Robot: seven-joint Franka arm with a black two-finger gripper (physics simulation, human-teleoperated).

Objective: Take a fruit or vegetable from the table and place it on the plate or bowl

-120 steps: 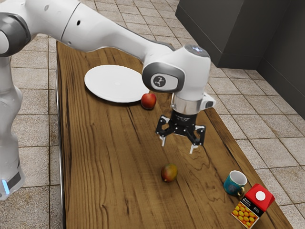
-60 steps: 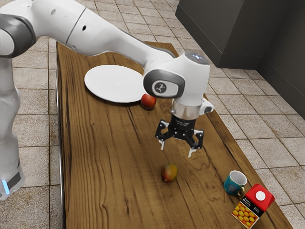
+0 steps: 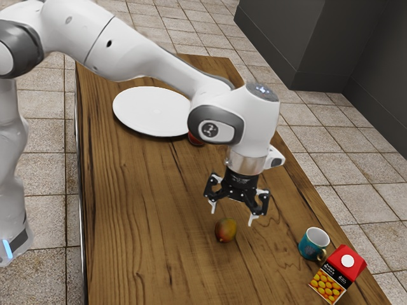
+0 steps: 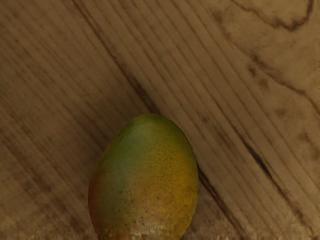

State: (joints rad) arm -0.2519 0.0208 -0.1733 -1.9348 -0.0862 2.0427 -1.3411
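A green, yellow and red mango (image 3: 225, 230) lies on the wooden table (image 3: 146, 210) toward its near end. The same mango (image 4: 145, 180) appears just under my hand in the wrist view. My gripper (image 3: 232, 213) hangs open a little above the mango, with nothing between its fingers. A white plate (image 3: 152, 110) sits at the table's far end, bare. A red apple (image 3: 194, 140) beside the plate's near rim is mostly hidden behind my arm.
A teal mug (image 3: 313, 244) and a red-topped juice carton (image 3: 337, 274) stand near the table's front corner at the exterior view's right. Tiled floor surrounds the table, and dark cabinets stand at the upper right.
My gripper has come down and toward the mango, staying open. My arm now covers most of the apple.
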